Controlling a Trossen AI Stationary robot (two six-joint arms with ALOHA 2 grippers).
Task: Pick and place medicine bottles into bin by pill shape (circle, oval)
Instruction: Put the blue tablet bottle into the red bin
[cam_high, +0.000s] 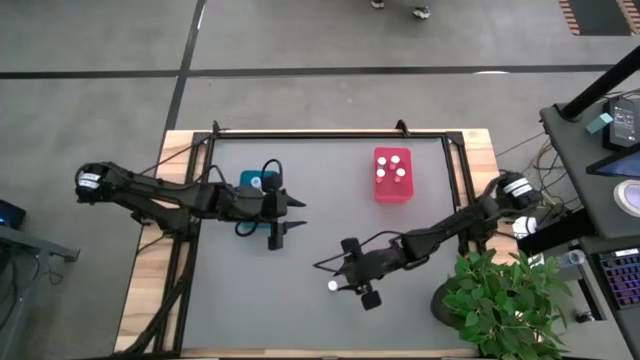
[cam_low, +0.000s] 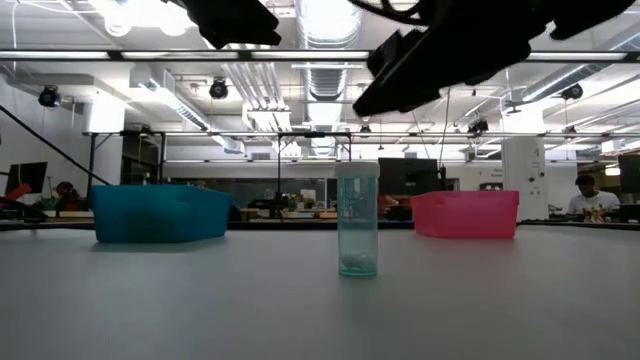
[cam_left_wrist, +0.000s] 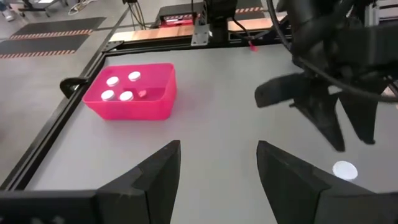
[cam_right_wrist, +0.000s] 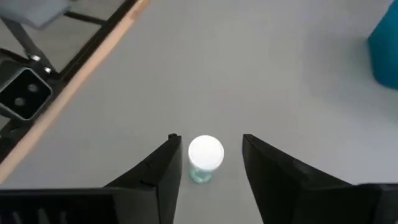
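One pale bluish medicine bottle (cam_low: 357, 220) with a white cap (cam_right_wrist: 205, 152) stands upright on its base on the grey table; it also shows in the high view (cam_high: 333, 286). My right gripper (cam_right_wrist: 209, 142) hovers above it, open, with a finger on either side of the cap and not touching it. My left gripper (cam_left_wrist: 217, 168) is open and empty over the table's middle, beside the teal bin (cam_high: 252, 180). The pink bin (cam_high: 392, 175) holds several white-capped bottles (cam_left_wrist: 121, 87).
The teal bin (cam_low: 160, 212) stands at the far left, partly under my left arm, and the pink bin (cam_low: 465, 213) at the far right. A black frame (cam_high: 330, 133) runs round the table. A potted plant (cam_high: 500, 300) stands at the near right corner.
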